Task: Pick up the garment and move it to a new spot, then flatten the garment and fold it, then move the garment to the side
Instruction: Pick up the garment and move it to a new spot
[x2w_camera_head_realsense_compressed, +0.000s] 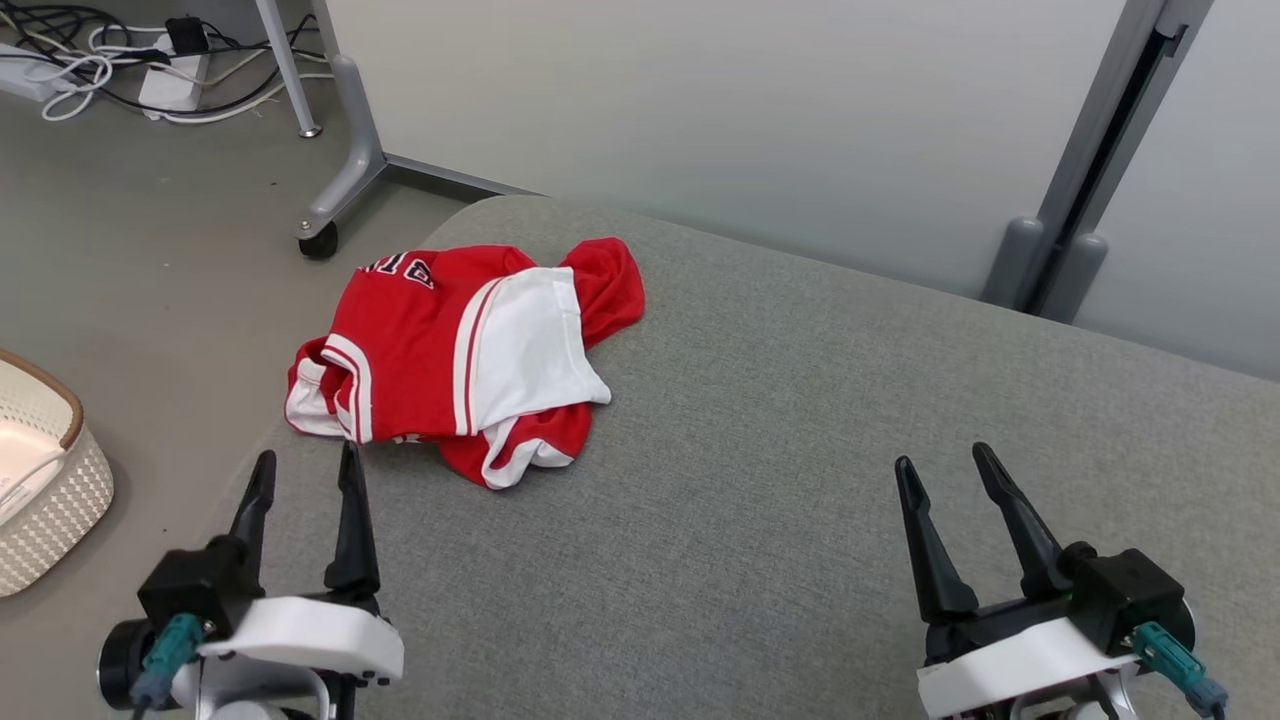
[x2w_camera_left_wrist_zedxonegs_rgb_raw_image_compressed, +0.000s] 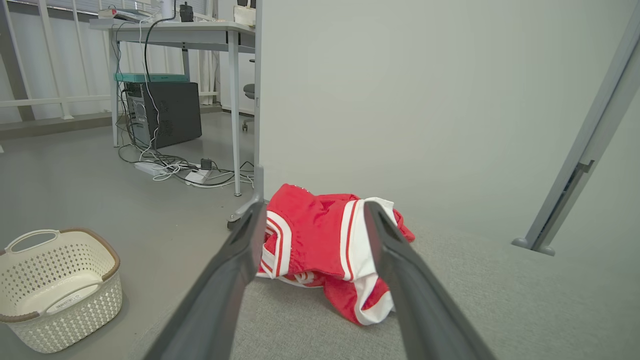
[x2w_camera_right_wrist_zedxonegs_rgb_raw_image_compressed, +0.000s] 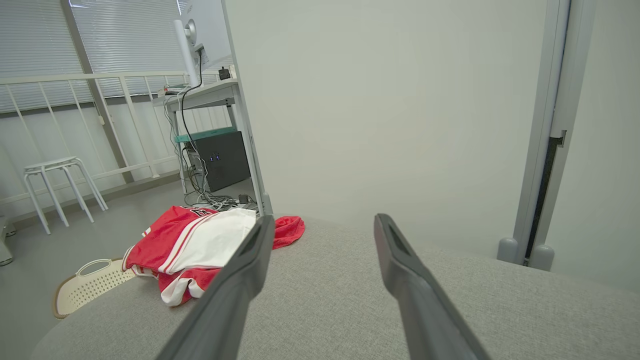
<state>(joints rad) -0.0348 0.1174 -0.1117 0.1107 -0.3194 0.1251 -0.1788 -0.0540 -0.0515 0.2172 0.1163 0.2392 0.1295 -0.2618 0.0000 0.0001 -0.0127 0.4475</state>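
Head view, near to far. At 7 o'clock the left gripper (x2w_camera_head_realsense_compressed: 307, 458) and at 5 o'clock the right gripper (x2w_camera_head_realsense_compressed: 944, 458) hover low over the padded surface (x2w_camera_head_realsense_compressed: 760, 480). The fingers of each are spread wide and neither holds anything. The surface is a grey woven fabric with a rounded corner at 11 o'clock.

The garment (x2w_camera_head_realsense_compressed: 450, 350) lies bunched on the surface toward 10 o'clock, near its left edge, just beyond the left gripper's fingertips and well apart from the right gripper.

Off the surface at 8 o'clock a cream perforated basket (x2w_camera_head_realsense_compressed: 50, 480) with a brown rim stands on the grey floor (x2w_camera_head_realsense_compressed: 150, 250). Farther off, at 12 o'clock, stands a pale partition panel (x2w_camera_head_realsense_compressed: 700, 120) on a castor foot (x2w_camera_head_realsense_compressed: 318, 238), with a grey post (x2w_camera_head_realsense_compressed: 1100, 150) at 2 o'clock. Cables (x2w_camera_head_realsense_compressed: 100, 70) lie at 11 o'clock.

The wrist views add a desk (x2w_camera_left_wrist_zedxonegs_rgb_raw_image_compressed: 175, 30), a dark computer tower (x2w_camera_left_wrist_zedxonegs_rgb_raw_image_compressed: 165, 115), a white stool (x2w_camera_right_wrist_zedxonegs_rgb_raw_image_compressed: 55, 170) and window blinds (x2w_camera_right_wrist_zedxonegs_rgb_raw_image_compressed: 100, 40).

Dark, white-edged lettering (x2w_camera_head_realsense_compressed: 405, 268) on the garment's far edge is partly folded under and cannot be read. A label (x2w_camera_left_wrist_zedxonegs_rgb_raw_image_compressed: 65, 300) inside the basket is too small to read.

The garment is red with white panels and red-and-white striped trim, crumpled, with one white panel uppermost.
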